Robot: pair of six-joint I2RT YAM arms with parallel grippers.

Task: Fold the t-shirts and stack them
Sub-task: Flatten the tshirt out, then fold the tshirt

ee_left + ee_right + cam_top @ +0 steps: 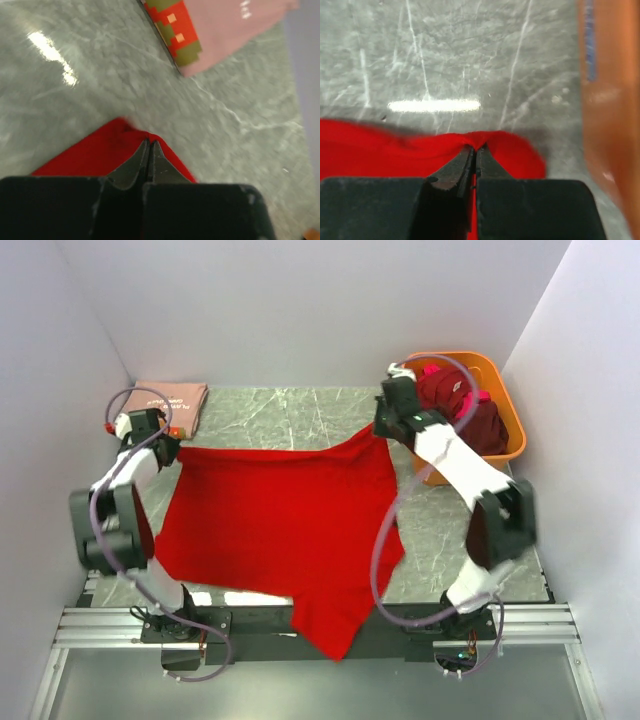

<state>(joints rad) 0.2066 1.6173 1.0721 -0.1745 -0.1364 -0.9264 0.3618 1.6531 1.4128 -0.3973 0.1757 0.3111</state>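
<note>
A bright red t-shirt [280, 525] is stretched out over the marble table, its lower part hanging past the near edge. My left gripper [172, 448] is shut on its far left corner [127, 132]; the fingertips [150, 145] pinch the cloth. At the far right corner [485, 142], my right gripper [380, 430] is shut on the cloth, which bunches at the tips [476, 149]. A folded dusty-pink t-shirt [170, 405] with a print [175, 32] lies at the back left. Dark maroon t-shirts [465, 410] with pink trim fill the orange tub.
The orange plastic tub [505, 400] stands at the back right, close beside my right arm; its wall [610, 115] fills the right edge of the right wrist view. White walls enclose the table on three sides. Bare marble [290, 415] lies behind the red shirt.
</note>
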